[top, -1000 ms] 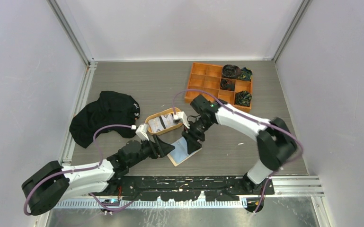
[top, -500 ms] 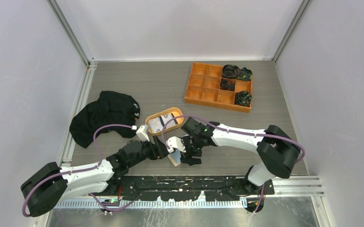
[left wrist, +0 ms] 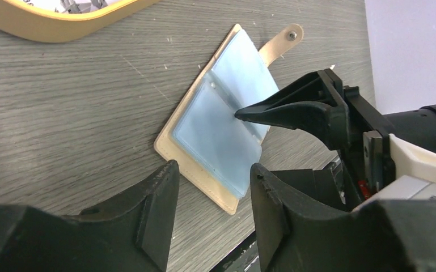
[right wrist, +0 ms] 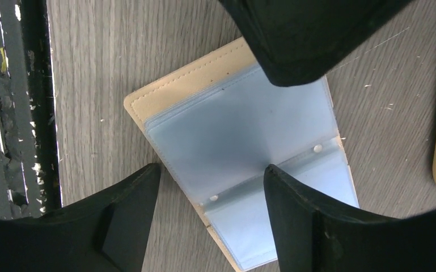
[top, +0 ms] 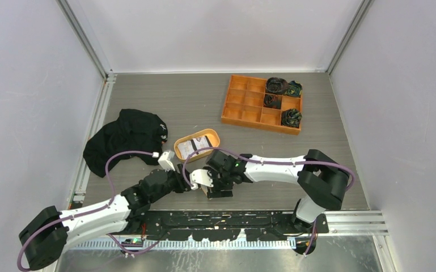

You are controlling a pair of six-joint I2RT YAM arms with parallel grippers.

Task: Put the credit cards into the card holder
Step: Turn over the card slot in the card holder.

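Swung down from the oval tan tray (left wrist: 51,31), my right gripper (right wrist: 211,170) now hangs over the open beige leather-like card holder (left wrist: 221,133) at the grey wood-grain table's (top: 164,102) near edge, white walls (top: 215,34) around; my left gripper (left wrist: 214,170) faces it. Both jaws are parted, empty.

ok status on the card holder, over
Left claw and right claw open, empty, both at the card holder. Holder lies open, flat. Credit cards in the oval tray. Nothing in the way.
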